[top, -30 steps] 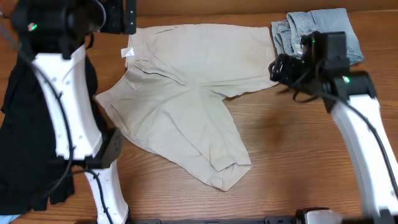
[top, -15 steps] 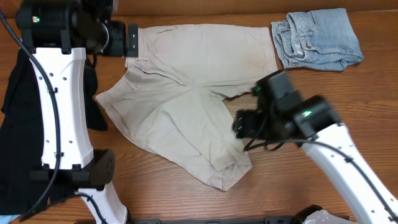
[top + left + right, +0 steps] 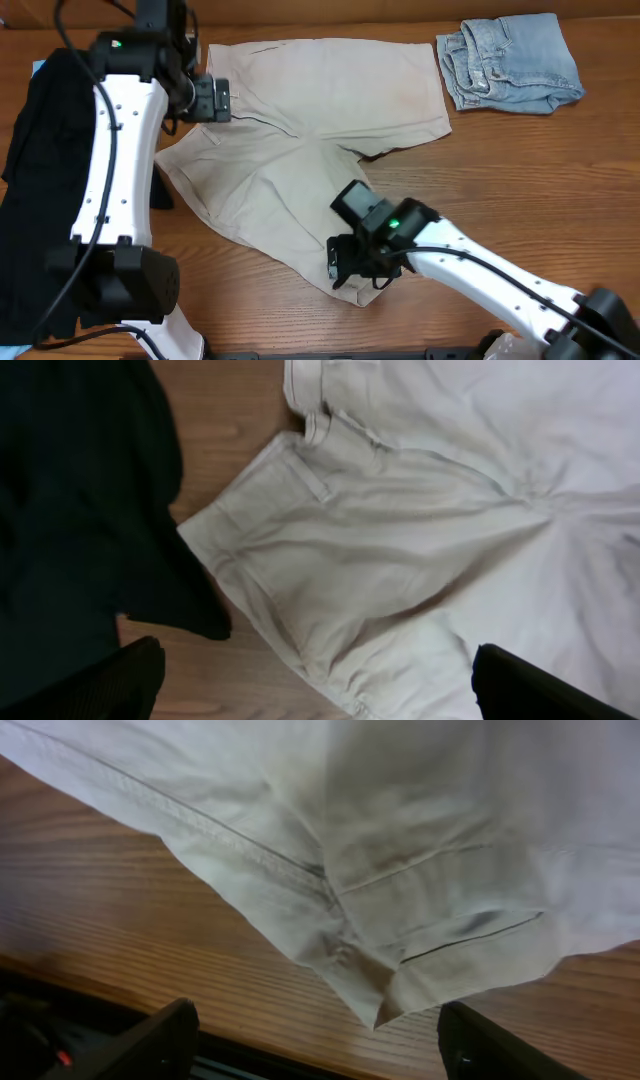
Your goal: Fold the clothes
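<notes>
The pale beige shorts (image 3: 310,140) lie spread flat on the wooden table, waistband to the left and one leg reaching toward the front. My left gripper (image 3: 214,98) hovers open over the waistband's left part. In the left wrist view the waistband corner (image 3: 300,470) lies ahead of the open left gripper (image 3: 320,695), whose fingers hold nothing. My right gripper (image 3: 348,268) is at the hem of the front leg. In the right wrist view the hem corner (image 3: 375,1000) points between the wide-apart fingers (image 3: 150,1040); the right gripper (image 3: 320,1045) is open and holds nothing.
A folded light-blue denim piece (image 3: 510,62) sits at the back right. A large black garment (image 3: 40,190) covers the left side, its edge (image 3: 90,500) touching the shorts' waistband corner. The table's front edge (image 3: 250,1055) runs just behind the right fingers.
The right arm swept from the back right by the denim piece to the front leg's hem. The left gripper shifted slightly forward over the waistband. Both stayed open.
</notes>
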### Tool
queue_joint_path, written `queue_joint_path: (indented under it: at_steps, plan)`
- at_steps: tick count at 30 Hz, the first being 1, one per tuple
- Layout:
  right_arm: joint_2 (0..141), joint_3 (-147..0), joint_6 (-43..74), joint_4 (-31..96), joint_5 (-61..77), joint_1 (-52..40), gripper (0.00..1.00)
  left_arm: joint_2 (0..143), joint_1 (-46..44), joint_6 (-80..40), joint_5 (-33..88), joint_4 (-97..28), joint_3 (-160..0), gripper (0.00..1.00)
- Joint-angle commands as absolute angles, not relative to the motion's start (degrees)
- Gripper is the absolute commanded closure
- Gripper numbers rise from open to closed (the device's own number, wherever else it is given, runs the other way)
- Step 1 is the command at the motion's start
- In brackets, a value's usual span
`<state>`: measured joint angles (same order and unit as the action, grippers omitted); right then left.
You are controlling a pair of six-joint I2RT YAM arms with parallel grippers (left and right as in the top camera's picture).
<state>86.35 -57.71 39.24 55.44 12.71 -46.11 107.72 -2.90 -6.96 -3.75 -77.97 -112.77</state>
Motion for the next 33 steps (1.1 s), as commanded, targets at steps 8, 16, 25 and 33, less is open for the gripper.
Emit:
queue_joint_path:
  at_steps: [8, 16, 25, 33]
  plan:
    - [92.49, -57.47, 40.51, 55.99, 8.93, -46.83, 0.2, 107.57, -2.63, -7.73, -4.69, -71.07, -103.11, 0.0]
    - [94.56, -57.21, 40.29, 55.33, 5.02, -46.83, 0.18, 107.57, -2.66, -7.73, -4.47, -69.21, -103.11, 0.0]
    - [97.25, -56.95, 34.46, 54.08, 2.35, -46.83, 0.22, 107.57, -2.66, -7.73, -4.47, -68.71, -103.11, 0.0]
    - [98.45, -56.95, 34.48, 54.08, -3.4, -46.83, 0.49, 107.57, -2.66, -7.73, -4.51, -68.69, -103.11, 0.0]
